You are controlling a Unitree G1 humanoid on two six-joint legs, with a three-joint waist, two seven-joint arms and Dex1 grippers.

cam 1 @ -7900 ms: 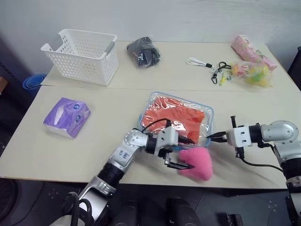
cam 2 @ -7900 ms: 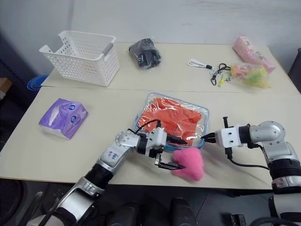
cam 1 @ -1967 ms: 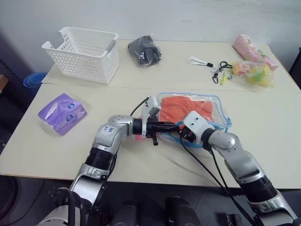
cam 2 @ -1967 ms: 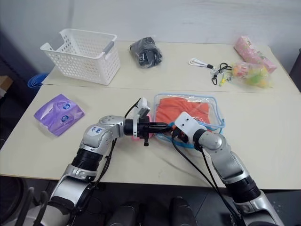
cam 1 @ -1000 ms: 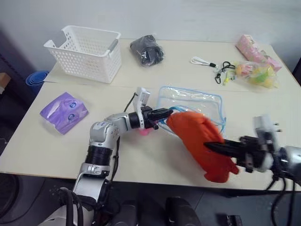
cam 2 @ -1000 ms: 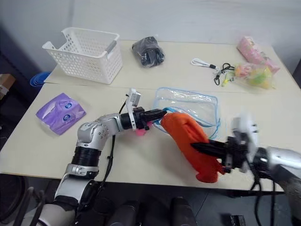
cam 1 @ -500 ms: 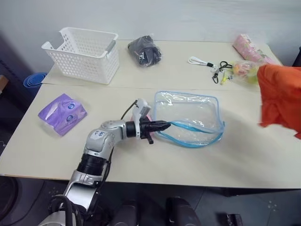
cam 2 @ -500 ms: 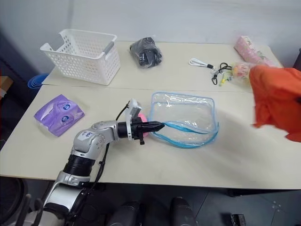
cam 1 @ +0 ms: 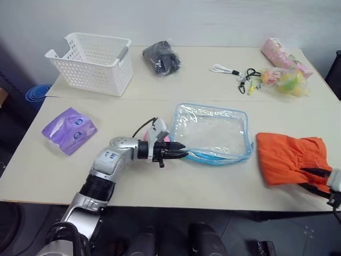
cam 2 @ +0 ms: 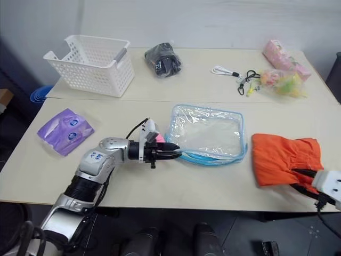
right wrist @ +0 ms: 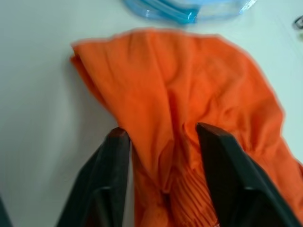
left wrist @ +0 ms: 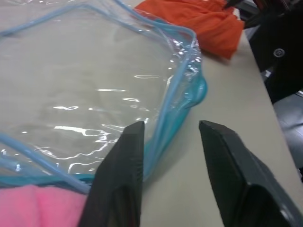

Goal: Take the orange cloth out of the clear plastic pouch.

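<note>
The clear plastic pouch (cam 1: pixel 213 132) with light blue edging lies flat and empty at the table's middle. My left gripper (left wrist: pixel 170 126) stands open at its near left corner, with the blue rim (left wrist: pixel 163 137) running between the spread fingers. The orange cloth (cam 1: pixel 289 158) lies crumpled on the table to the right of the pouch, apart from it. At the cloth's near right edge is my right gripper (right wrist: pixel 161 130), open, its two fingers (right wrist: pixel 111 161) spread on either side of a fold of the fabric.
A pink plush toy (cam 1: pixel 164 139) sits beside my left gripper. A purple packet (cam 1: pixel 69 129) lies at the left. Along the back are a white basket (cam 1: pixel 96 61), a black bundle (cam 1: pixel 162 57), cords (cam 1: pixel 234 72), a crinkly bag (cam 1: pixel 282 81) and a pink packet (cam 1: pixel 279 53). The cloth lies near the table's front right edge.
The cloth, pulled out of the pouch and hanging in the air at the right, now lies on the table. Both grippers have opened; the left has let go of the pouch's rim.
</note>
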